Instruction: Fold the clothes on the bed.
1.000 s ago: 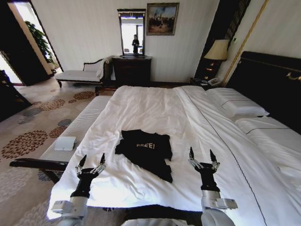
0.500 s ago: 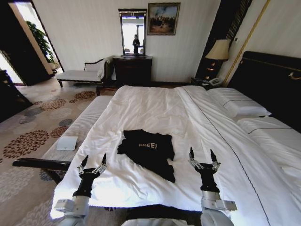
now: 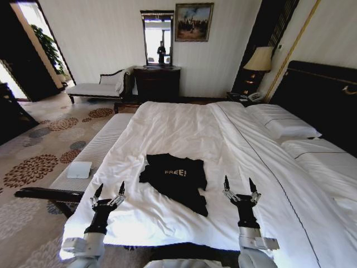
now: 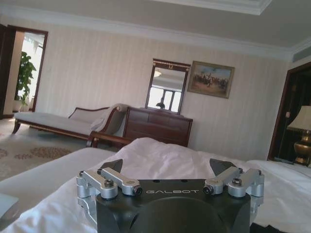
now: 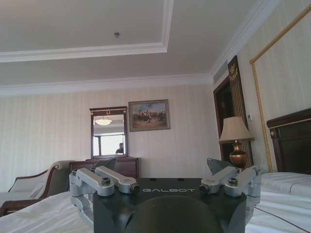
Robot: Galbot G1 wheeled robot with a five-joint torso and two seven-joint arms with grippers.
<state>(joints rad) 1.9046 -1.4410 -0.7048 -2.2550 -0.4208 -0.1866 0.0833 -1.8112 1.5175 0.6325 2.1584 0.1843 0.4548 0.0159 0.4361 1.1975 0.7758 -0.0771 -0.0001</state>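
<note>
The clothes [image 3: 175,177], a black T-shirt with white "FREE!" lettering, lie crumpled on the white duvet of the bed [image 3: 184,131], near its foot. My left gripper [image 3: 109,190] is open, held over the bed's near left corner, left of the shirt. My right gripper [image 3: 237,185] is open too, over the duvet to the right of the shirt. Both point roughly level, forward, and hold nothing. In the left wrist view the open left gripper [image 4: 167,167] faces the room over the duvet; in the right wrist view the open right gripper [image 5: 163,164] does the same.
A long white bench [image 3: 92,151] with a small white pad [image 3: 78,169] runs along the bed's left side. A chaise [image 3: 99,86], dresser with mirror [image 3: 157,81], lamp [image 3: 258,61] and dark headboard [image 3: 321,100] stand around. Pillows [image 3: 281,124] lie at right.
The view has shifted slightly, so the camera moved a little. Both grippers stay open in the same poses, and the shirt lies as before.
</note>
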